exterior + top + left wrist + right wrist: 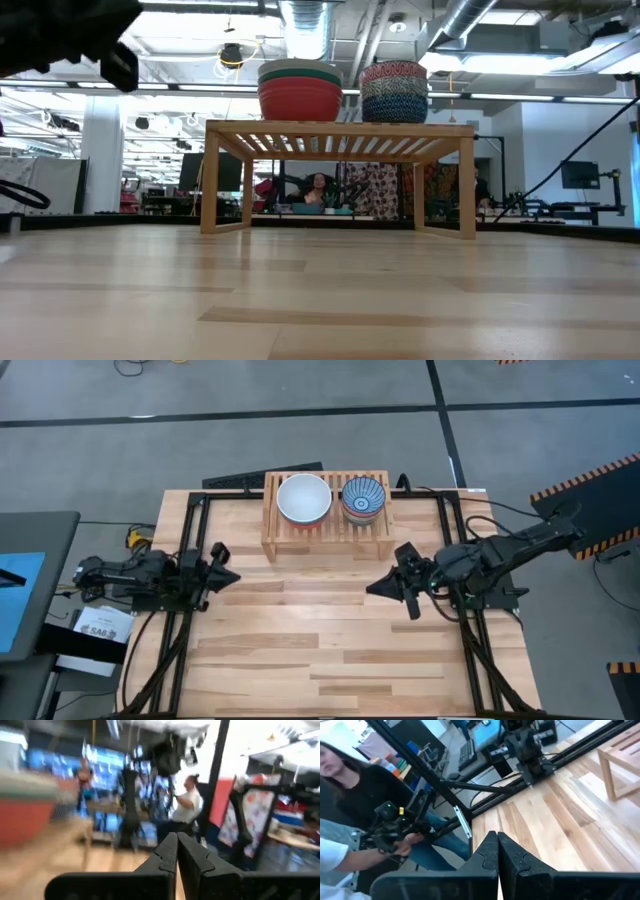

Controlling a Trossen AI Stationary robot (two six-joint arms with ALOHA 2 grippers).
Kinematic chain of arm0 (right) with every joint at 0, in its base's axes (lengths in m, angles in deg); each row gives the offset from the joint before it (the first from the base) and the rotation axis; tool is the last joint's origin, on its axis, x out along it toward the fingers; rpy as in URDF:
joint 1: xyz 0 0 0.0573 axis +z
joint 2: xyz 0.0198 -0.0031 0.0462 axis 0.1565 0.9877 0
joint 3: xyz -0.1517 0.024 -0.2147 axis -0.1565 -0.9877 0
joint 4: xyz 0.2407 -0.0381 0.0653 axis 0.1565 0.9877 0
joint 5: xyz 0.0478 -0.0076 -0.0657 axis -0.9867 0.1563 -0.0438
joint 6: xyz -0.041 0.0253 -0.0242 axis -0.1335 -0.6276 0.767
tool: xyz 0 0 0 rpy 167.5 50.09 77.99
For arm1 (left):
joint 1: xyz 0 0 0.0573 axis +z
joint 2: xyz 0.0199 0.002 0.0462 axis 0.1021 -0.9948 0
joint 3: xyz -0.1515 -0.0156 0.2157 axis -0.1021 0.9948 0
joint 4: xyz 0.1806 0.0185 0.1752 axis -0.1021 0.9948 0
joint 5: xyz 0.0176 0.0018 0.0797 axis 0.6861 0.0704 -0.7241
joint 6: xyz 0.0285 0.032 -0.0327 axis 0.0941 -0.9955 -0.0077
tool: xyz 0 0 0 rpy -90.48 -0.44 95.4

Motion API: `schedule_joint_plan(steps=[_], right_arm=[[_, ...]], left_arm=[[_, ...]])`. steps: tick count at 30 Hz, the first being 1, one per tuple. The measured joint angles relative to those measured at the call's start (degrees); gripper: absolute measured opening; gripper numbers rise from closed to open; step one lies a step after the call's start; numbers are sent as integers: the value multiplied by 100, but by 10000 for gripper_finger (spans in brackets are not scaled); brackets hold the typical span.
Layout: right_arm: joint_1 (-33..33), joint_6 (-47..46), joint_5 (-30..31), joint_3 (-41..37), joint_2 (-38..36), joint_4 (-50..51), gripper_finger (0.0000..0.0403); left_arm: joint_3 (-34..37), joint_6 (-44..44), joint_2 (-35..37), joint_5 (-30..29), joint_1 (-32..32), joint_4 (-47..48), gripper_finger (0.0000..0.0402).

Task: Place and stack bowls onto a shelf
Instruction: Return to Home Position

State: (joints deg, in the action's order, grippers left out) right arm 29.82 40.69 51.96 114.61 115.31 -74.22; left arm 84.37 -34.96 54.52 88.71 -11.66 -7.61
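The light-wood shelf (326,520) stands at the table's far middle on its side legs. On its slatted top rest two stacks of bowls: one with a white bowl (304,498) on top and a red bowl (300,100) at the bottom, the other topped by a blue-and-white striped bowl (363,498). My left gripper (232,575) is shut at the table's left side, holding nothing. My right gripper (374,588) is shut at the right side, also holding nothing, its fingers pointing toward the table's middle.
Bare plank tabletop (320,650) lies between the arms and toward the near edge. Black frame rails (180,650) run along both table sides. People sit in the room beyond the table; a person's hand (405,842) holds a device off the near side.
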Motion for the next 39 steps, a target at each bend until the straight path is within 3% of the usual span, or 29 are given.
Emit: schedule_joint_plan(steps=[3,10,27,34,39], right_arm=[[87,2,-5,1,18,44,17],[331,-100,33,-1,29,59,17],[1155,-240,1048,-1,24,57,18],[1493,-290,1592,-203,23,73,18],[1519,-298,1308,-852,-25,-586,18]], left_arm=[[2,298,17,107,1,687,0],[4,-10,17,277,1,751,0],[17,-331,15,140,1,1587,0],[20,380,13,46,1,1946,0],[-13,853,-29,-3,1,2056,0]])
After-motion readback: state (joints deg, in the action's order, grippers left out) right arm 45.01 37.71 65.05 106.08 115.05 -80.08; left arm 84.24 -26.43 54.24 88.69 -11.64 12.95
